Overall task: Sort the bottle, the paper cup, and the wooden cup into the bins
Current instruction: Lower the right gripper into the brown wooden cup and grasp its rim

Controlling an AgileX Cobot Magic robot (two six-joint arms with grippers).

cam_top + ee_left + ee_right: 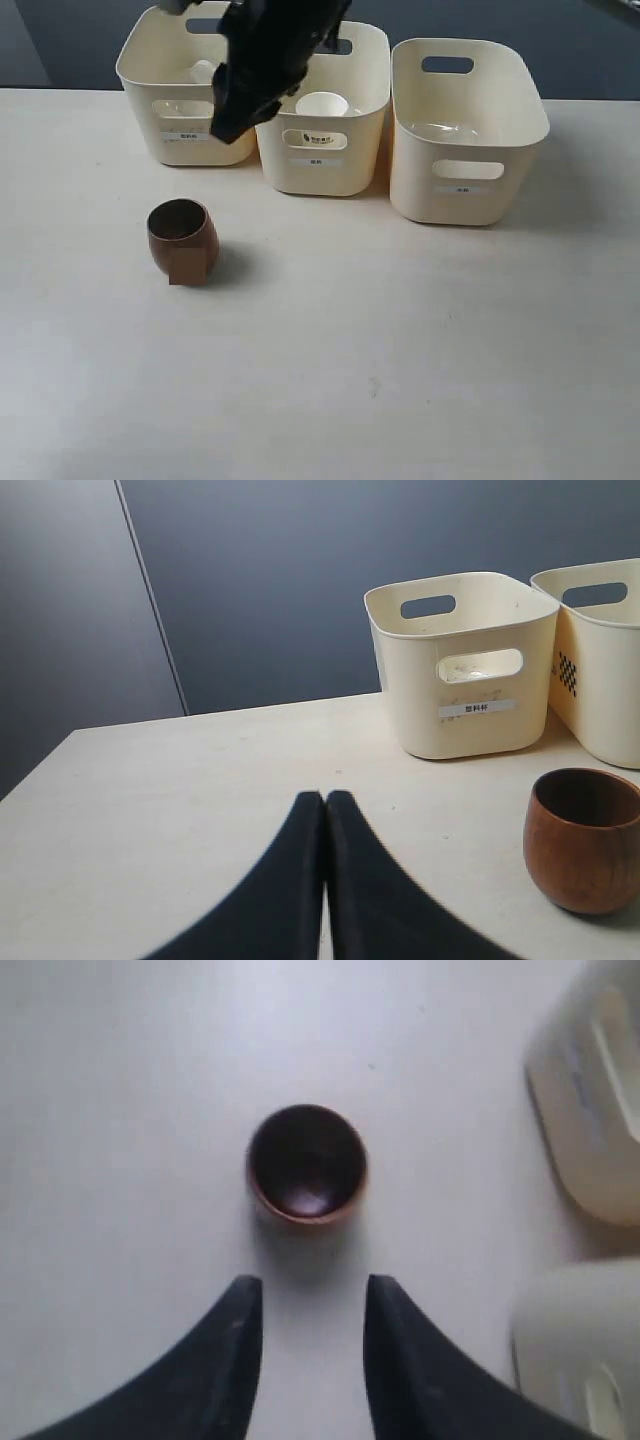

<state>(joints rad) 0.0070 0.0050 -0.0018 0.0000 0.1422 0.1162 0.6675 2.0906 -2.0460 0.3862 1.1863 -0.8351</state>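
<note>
The wooden cup [182, 240] stands upright and empty on the table in front of the left bin [160, 140]. My right gripper [313, 1285] hangs open high above the table, the wooden cup [306, 1163] just ahead of its fingertips; in the exterior view it [228, 122] is a dark shape over the left and middle bins. The bottle [203, 71] lies in the left bin. Inside the middle bin [330, 170] sits the paper cup [322, 103]. My left gripper [325, 798] is shut and empty, high over the table, with the wooden cup [583, 840] off to one side.
The right bin [465, 190] stands beside the middle one. All three bins line the far edge of the table. A dark wall rises behind them. In the left wrist view the left bin [470, 720] and part of the middle bin [600, 680] show.
</note>
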